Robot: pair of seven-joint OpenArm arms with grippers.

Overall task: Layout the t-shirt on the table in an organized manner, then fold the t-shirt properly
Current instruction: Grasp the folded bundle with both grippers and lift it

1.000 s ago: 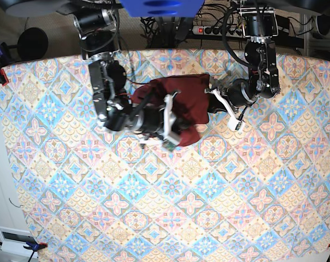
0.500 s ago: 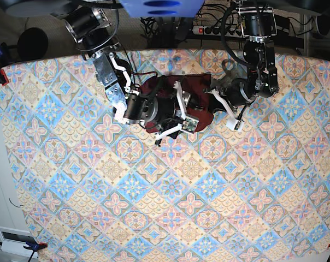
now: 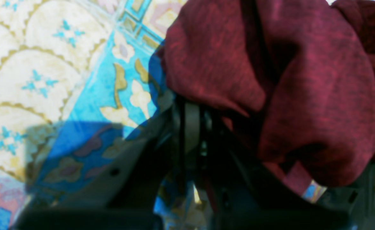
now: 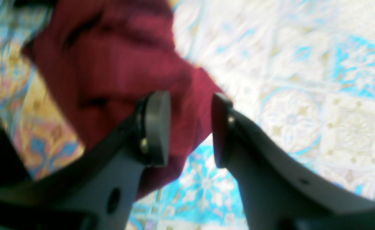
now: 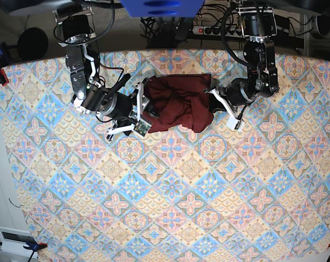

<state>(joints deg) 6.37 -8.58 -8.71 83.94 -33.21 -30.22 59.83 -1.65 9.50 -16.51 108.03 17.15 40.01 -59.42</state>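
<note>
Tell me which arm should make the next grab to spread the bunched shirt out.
The right. Its end effector stands open at the t-shirt's edge, free to pinch it. The left end effector is already shut on the opposite side of the fabric and should probably just hold.

Left gripper (image 5: 210,101) fingers pinched closed; right gripper (image 4: 189,127) fingers parted.

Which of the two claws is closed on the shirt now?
The left claw, on the base view's right, pinches the t-shirt. The right claw stands open beside the cloth.
</note>
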